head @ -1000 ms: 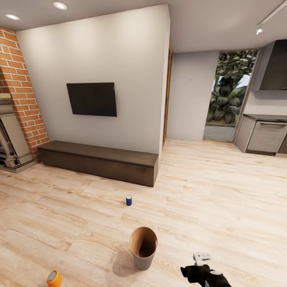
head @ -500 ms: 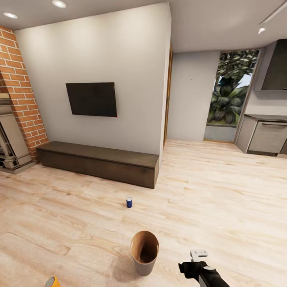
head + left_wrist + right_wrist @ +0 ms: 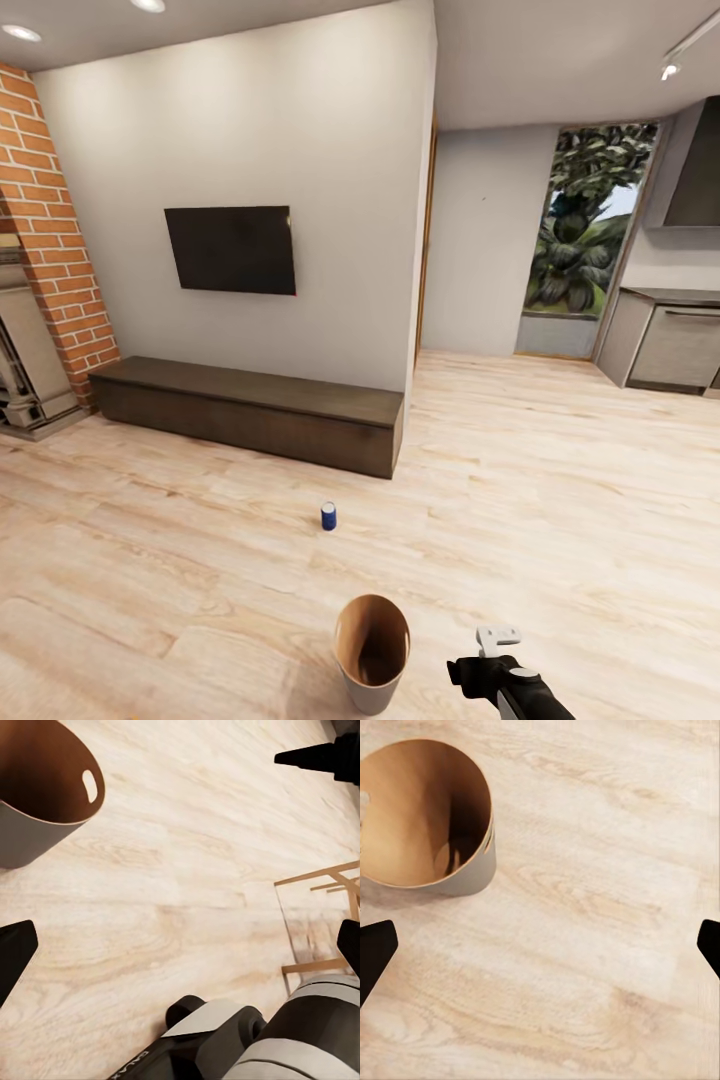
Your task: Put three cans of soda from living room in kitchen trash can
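Partly hidden, the tash can is standing on the light wood floor at the bottom of the head view, its base cut off by the frame edge. From the right wrist view its brown inside is showing, shadowed deep down, so whether anything is lying in it cannot be told. One can of soda, dark blue with a silvery top, is standing upright on the floor beyond the bin, well apart from it, between the bin and the long low cabinet. Above the cabinet a black television is hanging on the wall, with the brick fireplace to its left, partly cropped. Grey kitchen cabinets are sitting far right beside a tall window.

Low in the head view, the right gripper is reaching forward just right of the bin. Its dark fingertips are sitting at opposite edges of its wrist view, spread wide over bare floor. The left gripper is likewise gaping wide, with nothing between its fingers, the bin near one side.
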You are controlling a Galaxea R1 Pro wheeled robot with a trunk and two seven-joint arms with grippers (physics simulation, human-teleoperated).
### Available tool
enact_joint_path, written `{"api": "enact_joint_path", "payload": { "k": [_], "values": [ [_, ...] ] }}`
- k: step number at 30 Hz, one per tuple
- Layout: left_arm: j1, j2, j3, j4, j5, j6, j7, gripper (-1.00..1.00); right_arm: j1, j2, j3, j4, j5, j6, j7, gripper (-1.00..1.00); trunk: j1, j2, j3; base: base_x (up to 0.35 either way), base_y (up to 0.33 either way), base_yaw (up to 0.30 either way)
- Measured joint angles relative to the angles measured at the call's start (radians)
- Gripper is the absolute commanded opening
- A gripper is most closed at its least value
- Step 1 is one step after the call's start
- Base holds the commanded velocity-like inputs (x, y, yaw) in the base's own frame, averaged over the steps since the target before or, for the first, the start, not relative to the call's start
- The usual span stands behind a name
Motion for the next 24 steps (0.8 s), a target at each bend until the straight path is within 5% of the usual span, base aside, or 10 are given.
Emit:
{"api": "enact_joint_path", "payload": {
  "k": [24],
  "values": [
    [0.000, 0.000, 0.000, 0.000, 0.000, 0.000, 0.000, 1.00, 0.000, 0.000, 0.000, 0.000, 0.000, -0.001, 0.000, 1.00, 0.000, 0.000, 0.000, 0.147, 0.079, 0.000]
  ]
}}
